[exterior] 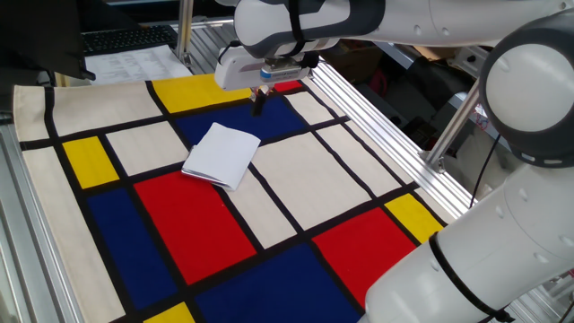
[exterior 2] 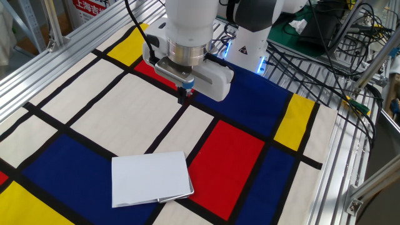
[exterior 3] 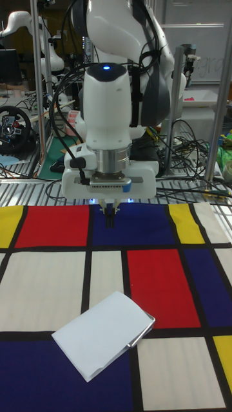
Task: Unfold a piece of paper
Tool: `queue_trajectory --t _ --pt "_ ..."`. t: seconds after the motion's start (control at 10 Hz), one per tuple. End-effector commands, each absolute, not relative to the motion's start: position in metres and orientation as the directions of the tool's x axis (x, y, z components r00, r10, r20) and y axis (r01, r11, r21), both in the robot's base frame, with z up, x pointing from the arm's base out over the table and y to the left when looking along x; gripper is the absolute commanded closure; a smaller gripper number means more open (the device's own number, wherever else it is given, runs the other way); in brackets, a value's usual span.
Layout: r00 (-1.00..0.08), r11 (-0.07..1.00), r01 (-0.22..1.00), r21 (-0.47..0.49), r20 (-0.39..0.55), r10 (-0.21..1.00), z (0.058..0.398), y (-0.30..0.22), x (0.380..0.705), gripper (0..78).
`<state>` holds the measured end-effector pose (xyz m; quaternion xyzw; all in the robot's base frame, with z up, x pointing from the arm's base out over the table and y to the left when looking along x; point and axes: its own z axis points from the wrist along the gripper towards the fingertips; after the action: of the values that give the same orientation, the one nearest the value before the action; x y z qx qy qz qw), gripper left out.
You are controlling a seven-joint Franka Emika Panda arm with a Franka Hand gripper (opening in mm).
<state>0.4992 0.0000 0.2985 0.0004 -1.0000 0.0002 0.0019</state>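
The piece of paper (exterior: 221, 153) (exterior 2: 150, 178) (exterior 3: 104, 333) lies folded in half on the colourful cloth, a plain white rectangle resting flat across a blue patch and a black line. My gripper (exterior: 258, 100) (exterior 2: 183, 96) (exterior 3: 111, 219) hangs above the cloth well away from the paper, toward the arm's base. Its two black fingers are pressed together and hold nothing.
The cloth (exterior: 296, 179) of red, blue, yellow and cream squares covers the table. Aluminium rails (exterior: 377, 126) frame its edges. White sheets printed with text (exterior: 134, 63) and a keyboard (exterior: 126, 38) lie beyond the far corner. Cables (exterior 2: 325, 37) and the arm's base (exterior 2: 250, 44) stand behind.
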Motion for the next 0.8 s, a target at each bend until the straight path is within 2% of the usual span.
queue_trajectory --t 0.1,0.2,0.8 --pt "-0.977 0.977 0.211 0.031 0.031 0.21 0.2985 0.0 0.4992 77.6" --pt "-0.98 0.98 0.197 0.0 0.024 0.197 0.2985 0.0 0.4992 77.6" --pt "-0.98 0.98 0.198 0.0 0.03 0.198 0.2985 0.0 0.4992 77.6"
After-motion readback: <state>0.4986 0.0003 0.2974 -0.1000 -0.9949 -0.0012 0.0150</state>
